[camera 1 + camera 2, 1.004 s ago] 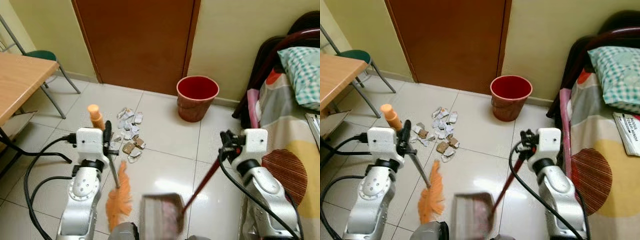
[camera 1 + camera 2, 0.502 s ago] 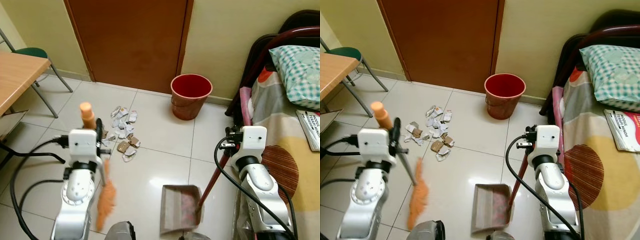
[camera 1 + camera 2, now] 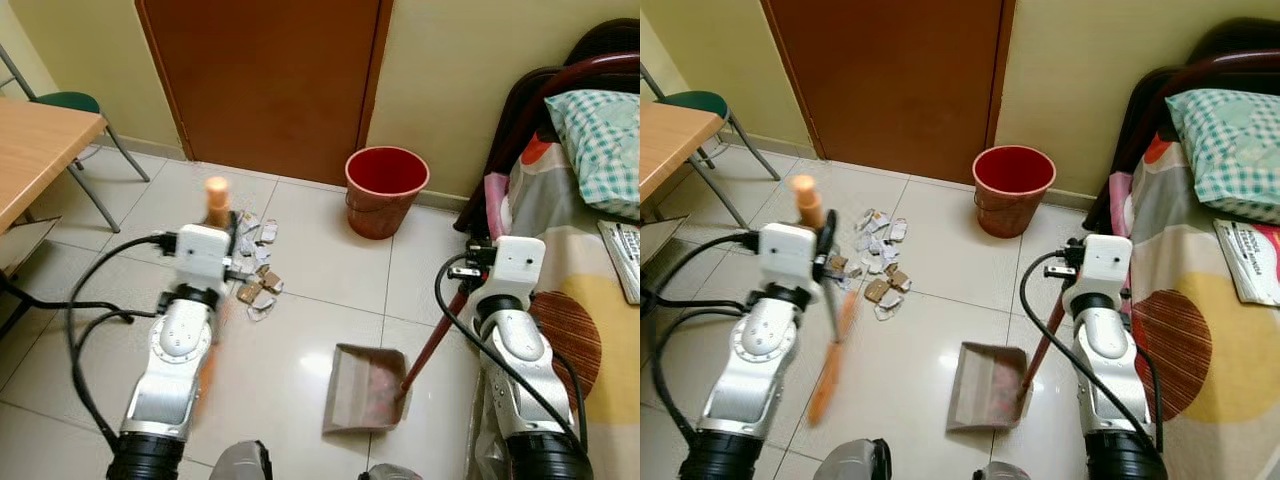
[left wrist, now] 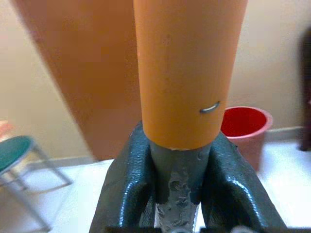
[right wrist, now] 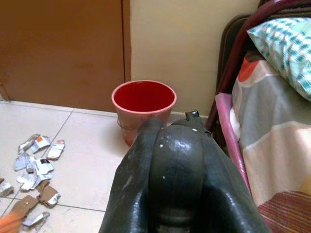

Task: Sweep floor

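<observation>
Broom swinging in toward scraps, dustpan now down on floor.
L gripper (image 4: 177, 160) clamping broom (image 3: 830, 350); R gripper (image 5: 176, 160) gripping dustpan (image 3: 985, 385) handle. Paper scraps (image 3: 875, 270) lying w/ broom beside, near red bin (image 3: 1012, 190).

Pretty small room: glossy white tile floor (image 3: 300, 350), pale yellow walls (image 3: 450, 70), brown wooden door (image 3: 265, 80) straight ahead. Wooden table (image 3: 35, 155) and a green-seated metal chair (image 3: 70, 105) on the left, bed (image 3: 1210, 300) with a checked pillow (image 3: 1225, 130) on the right.
</observation>
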